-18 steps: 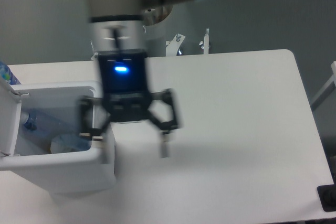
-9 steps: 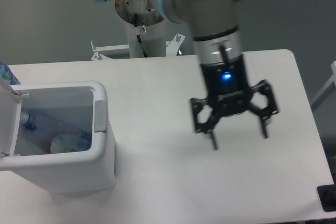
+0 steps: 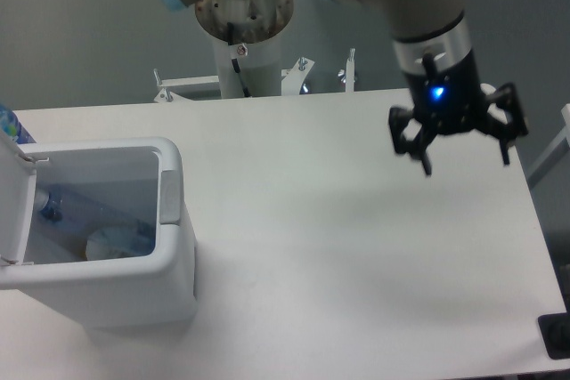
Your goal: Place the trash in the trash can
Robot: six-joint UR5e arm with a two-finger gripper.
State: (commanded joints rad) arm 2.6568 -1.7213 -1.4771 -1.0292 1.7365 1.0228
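The white trash can [image 3: 174, 246] stands at the table's left front with its lid [image 3: 16, 211] hinged open to the left. Inside it lie both pieces of trash: a squashed clear bluish bottle [image 3: 67, 206] along the far side and a crumpled wrapper with a white label [image 3: 116, 242] on the bottom. My gripper [image 3: 465, 165] hangs open and empty above the table's right side, far from the can.
The arm's base column [image 3: 245, 51] rises behind the table's far edge, with metal brackets [image 3: 303, 73] beside it. A blue-labelled object [image 3: 11, 126] peeks in at the left edge. A dark object [image 3: 557, 337] sits at the right front corner.
The gripper has swung from beside the trash can across the table to the right and toward the far edge. It stayed open. The trash in the can has not moved.
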